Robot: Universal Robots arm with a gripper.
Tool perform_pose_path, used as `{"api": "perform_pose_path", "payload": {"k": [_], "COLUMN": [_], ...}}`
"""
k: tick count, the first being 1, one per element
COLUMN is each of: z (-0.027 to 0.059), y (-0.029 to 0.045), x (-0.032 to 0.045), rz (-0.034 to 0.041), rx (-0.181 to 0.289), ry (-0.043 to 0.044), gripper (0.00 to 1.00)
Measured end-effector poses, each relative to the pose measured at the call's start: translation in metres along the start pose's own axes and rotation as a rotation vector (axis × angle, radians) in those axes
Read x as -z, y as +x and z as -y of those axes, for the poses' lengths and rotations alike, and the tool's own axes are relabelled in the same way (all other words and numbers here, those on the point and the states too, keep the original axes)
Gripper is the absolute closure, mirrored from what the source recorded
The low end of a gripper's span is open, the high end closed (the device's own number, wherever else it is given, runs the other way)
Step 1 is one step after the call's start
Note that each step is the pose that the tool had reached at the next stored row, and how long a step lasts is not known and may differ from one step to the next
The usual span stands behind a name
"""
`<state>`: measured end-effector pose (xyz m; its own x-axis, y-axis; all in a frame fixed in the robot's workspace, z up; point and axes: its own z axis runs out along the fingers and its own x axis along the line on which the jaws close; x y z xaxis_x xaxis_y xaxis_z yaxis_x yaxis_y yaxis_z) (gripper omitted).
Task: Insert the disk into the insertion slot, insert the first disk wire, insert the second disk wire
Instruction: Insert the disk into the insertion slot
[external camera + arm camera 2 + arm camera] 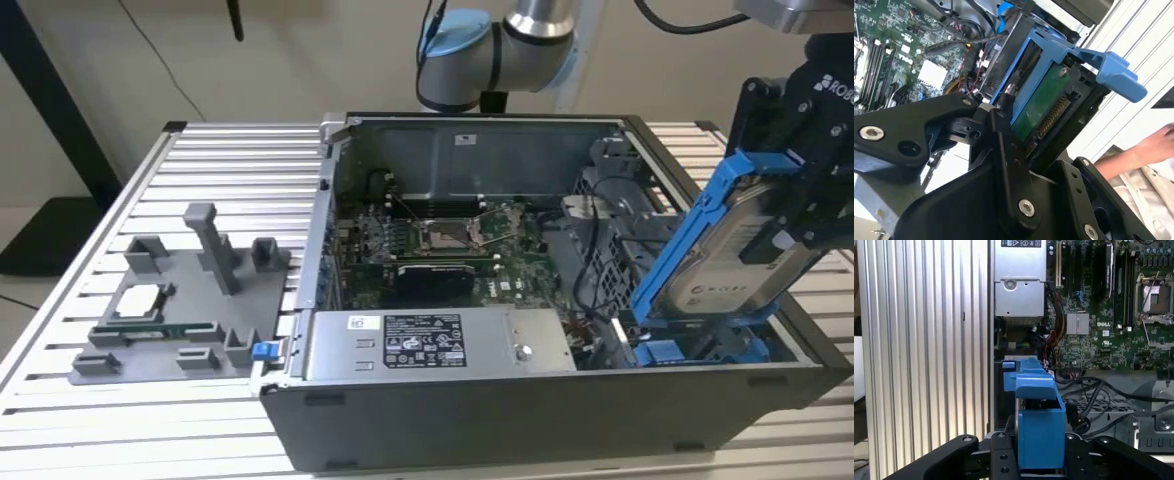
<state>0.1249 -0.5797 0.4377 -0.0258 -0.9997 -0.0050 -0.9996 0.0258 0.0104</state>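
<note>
- Tool (pixel 787 235) is clamped on the disk (pixel 727 262), gripping across its blue carrier frame (pixel 681 245); this sits at the right of the frame in the exterior view.
- Disk long axis is steeply tilted, with the upper end leaning toward the upper right. The lower end is down at the insertion slot (pixel 694 350), in the lower right corner of the computer case (pixel 534 420).
- Case wall edge is just right of the disk, and black cables (pixel 594 255) are near on its left. There is open air above.
- Case stands on the slatted counter (pixel 80 420).
- Second wrist view: a person's hand (pixel 1159 142) is outside the case.

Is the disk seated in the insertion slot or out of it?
Out: the gripper holds the disk tilted above the insertion slot.
</note>
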Motion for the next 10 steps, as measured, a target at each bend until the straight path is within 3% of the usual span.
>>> {"api": "perform_pose_path", "payload": {"k": [10], "z": [0.0002], "y": [-0.0008], "x": [-0.0144], "rz": [0.0049], "rx": [-0.002], "ry": [0.0065], "gripper": [1.0]}}
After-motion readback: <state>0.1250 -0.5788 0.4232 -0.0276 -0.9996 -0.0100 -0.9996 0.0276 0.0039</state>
